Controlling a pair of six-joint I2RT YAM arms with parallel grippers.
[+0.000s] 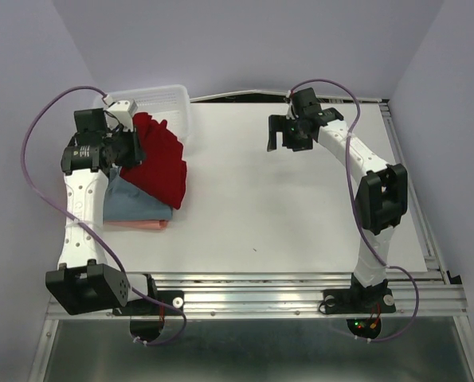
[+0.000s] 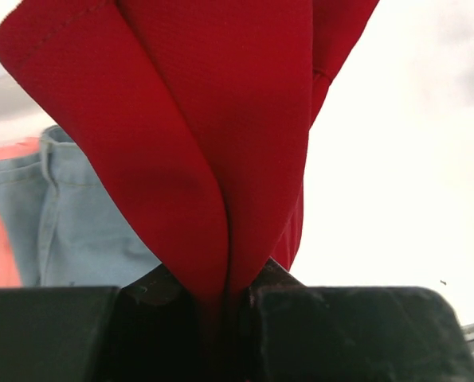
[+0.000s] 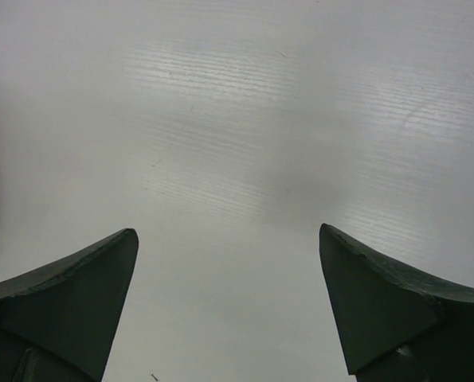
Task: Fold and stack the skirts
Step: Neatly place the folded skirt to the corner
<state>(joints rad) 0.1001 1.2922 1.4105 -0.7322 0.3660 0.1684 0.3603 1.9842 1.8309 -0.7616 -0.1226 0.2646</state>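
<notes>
Pinching the dark red skirt (image 1: 161, 163) in the left gripper (image 2: 221, 306), jaws pressed nearly together on a bunched fold of cloth, clear in the left wrist view. Holding it raised near the far-left corner of the table (image 1: 284, 215), just in front of the white basket (image 1: 169, 99). Fanning out from the claw to the right and toward the near edge, pleats spread, lower part draped onto the pile. Long axis roughly far-to-near, about parallel to the left edge, slanted a little right.

Underneath: blue-grey skirt (image 1: 133, 205), folded flat, on top of the salmon-pink skirt (image 1: 145, 225), with only a thin pink strip showing at the near side. Both close to the left edge, just nearward of the claw, partly hidden by the left arm.

Key relation: pile right below and nearward of the pinched red cloth, already touching its hanging part. So probably a short carry and lay-down, no long reach. Judged: red one bunched, not folded flat, last of the three to go on.

Right gripper (image 3: 229, 306): spread wide, nothing between the fingers, hovering over bare table near the far edge, right of centre, well apart from all cloth. Left arm much nearer to the work. Catching the free hem with the right would mean crossing toward the left edge.
</notes>
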